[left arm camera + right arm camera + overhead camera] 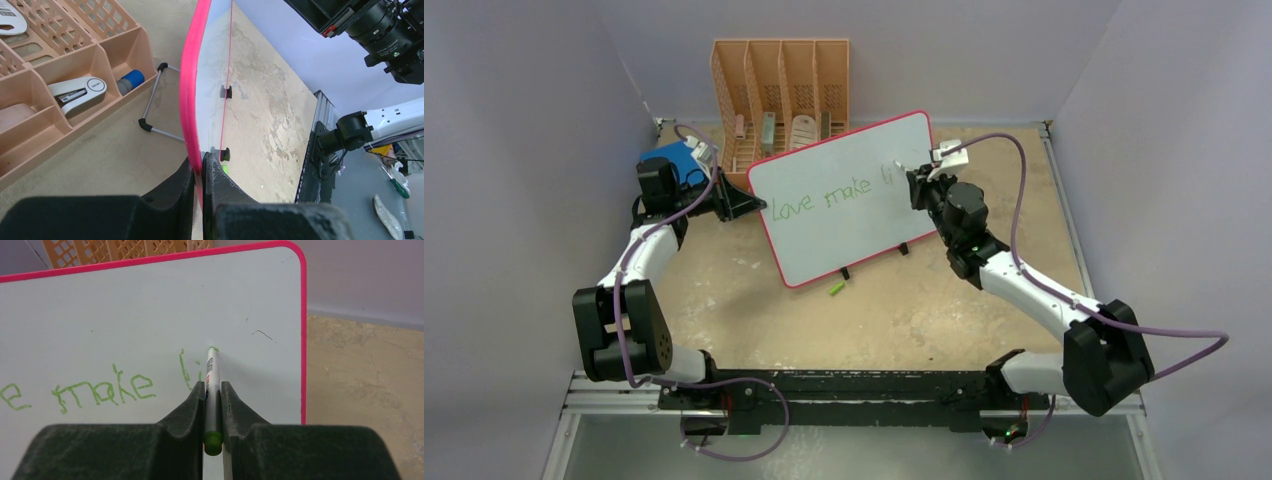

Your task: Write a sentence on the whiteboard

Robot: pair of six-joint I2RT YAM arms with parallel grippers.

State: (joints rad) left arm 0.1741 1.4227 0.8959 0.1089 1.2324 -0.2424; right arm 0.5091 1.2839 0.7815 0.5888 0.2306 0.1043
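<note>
The right jaws are clenched on a slim white marker (212, 371). In the right wrist view it runs straight up between them, with its green end cap poking out at the bottom. Its green tip touches the whiteboard (125, 305) just right of the last stroke written. The sentence (102, 390) is in thin green letters and reads "love make li" in the top view, on one line across the middle of the board. The right wrist view catches only "e make li". The left jaws are shut tight on the board's red-pink rim, one finger on each face. They appear at the bottom centre of the left wrist view, where the board is seen edge-on. In the top view this grip sits at the board's left edge. The whiteboard fills the centre of the top frame and rests on two small black feet (844, 272) at its lower edge, with its right end higher in the picture than its left. A small green cap (835, 290) lies on the sandy tabletop (924, 330) just below that lower edge. Behind the board, at upper centre, stands an orange slotted organizer (779, 90). The left wrist view shows a grey-and-white stapler (77, 92) in one of its compartments. A thin wire stand (159, 100) with black ends lies between the organizer and the board. A blue book (674, 160) sits at upper left of the top view, partly hidden behind the left arm's wrist.
</note>
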